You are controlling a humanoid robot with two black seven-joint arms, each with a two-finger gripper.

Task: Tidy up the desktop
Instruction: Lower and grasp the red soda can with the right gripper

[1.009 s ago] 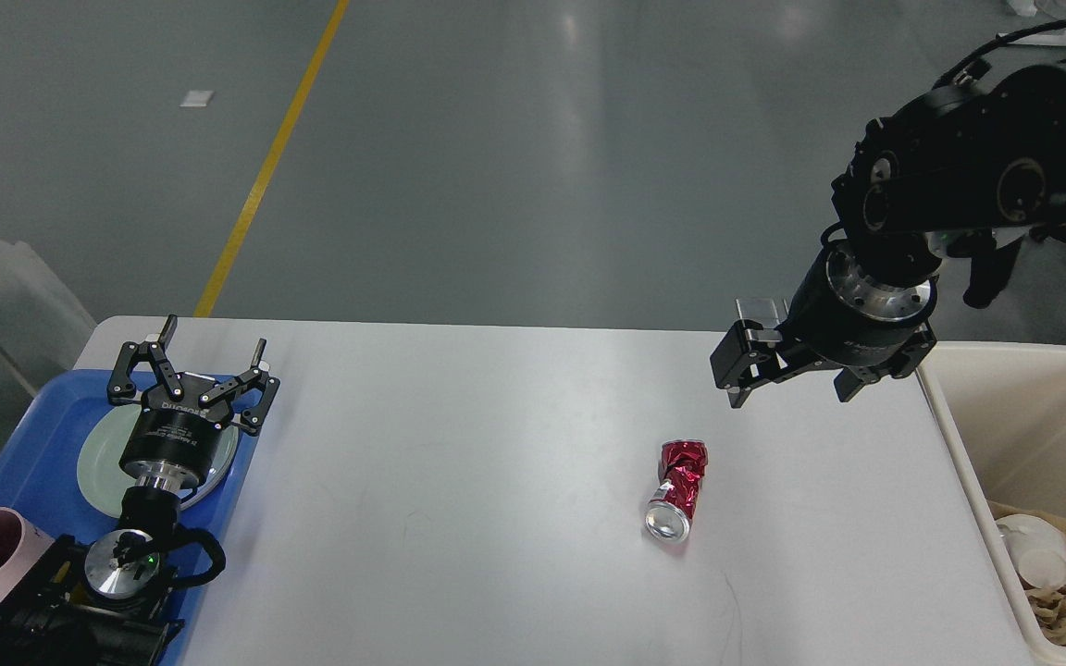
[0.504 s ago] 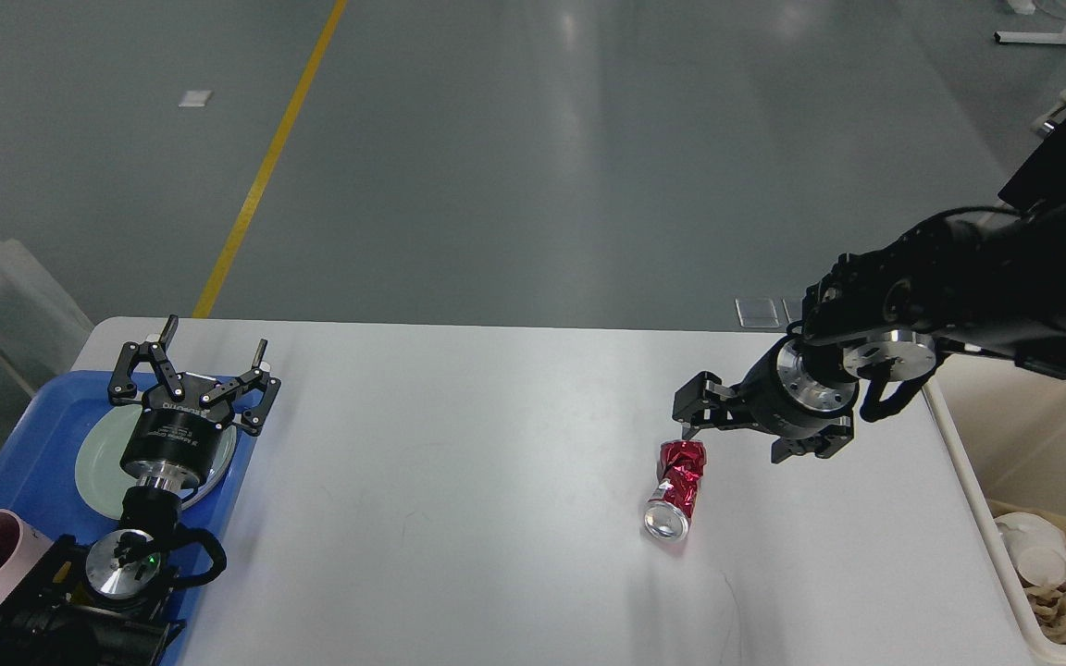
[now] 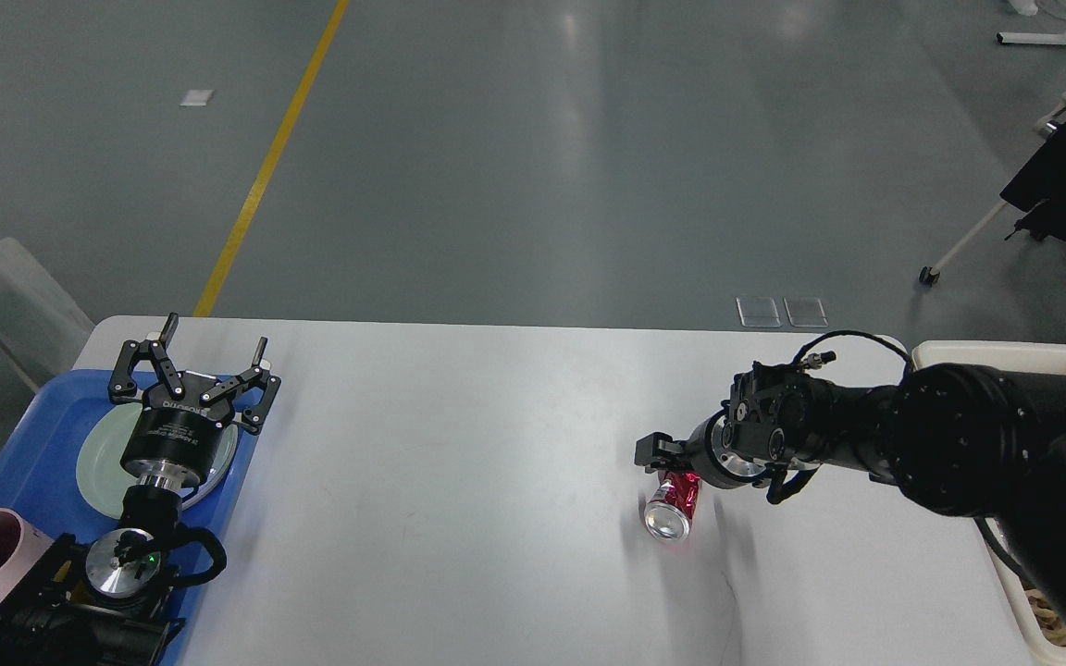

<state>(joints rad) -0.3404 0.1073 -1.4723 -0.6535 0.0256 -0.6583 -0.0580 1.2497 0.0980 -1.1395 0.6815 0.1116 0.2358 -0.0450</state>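
So the right pincer [image 3: 661,455] sat low on the white bench [image 3: 459,444], touching the crushed red can [image 3: 672,506]; couldn't tell its grip.

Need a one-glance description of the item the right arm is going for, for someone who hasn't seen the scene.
Start at the white desktop, between the blue tray on its left edge and the cream bin on its right. Right of centre, at the right tool, lies a crushed red can on its side, silver end toward the camera. It is the only loose object on the bare tabletop.
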